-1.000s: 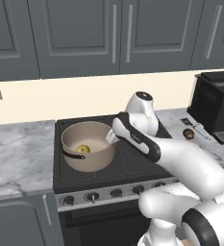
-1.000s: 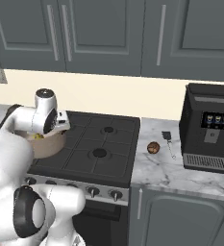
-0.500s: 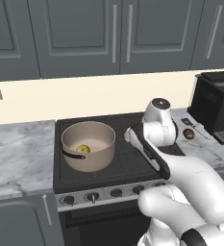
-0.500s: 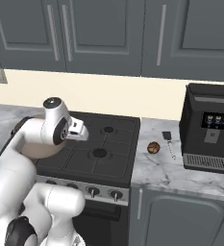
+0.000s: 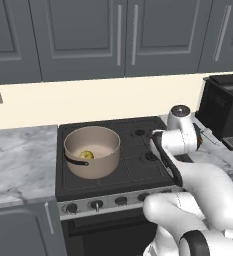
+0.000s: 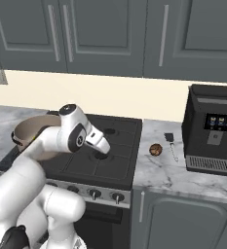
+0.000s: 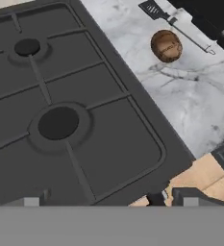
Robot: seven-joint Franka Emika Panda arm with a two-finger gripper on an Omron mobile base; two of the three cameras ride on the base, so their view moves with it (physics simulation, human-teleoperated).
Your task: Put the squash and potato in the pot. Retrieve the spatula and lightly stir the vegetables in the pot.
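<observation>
fingers: we hold them wide apart, empty, over the stove | squash in pot | potato beside spatula on worktop

Arm now swung right from above the pot, over the stove's right burners.

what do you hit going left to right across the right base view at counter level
pot → gripper, open over the stove → potato → spatula → coffee machine
</observation>
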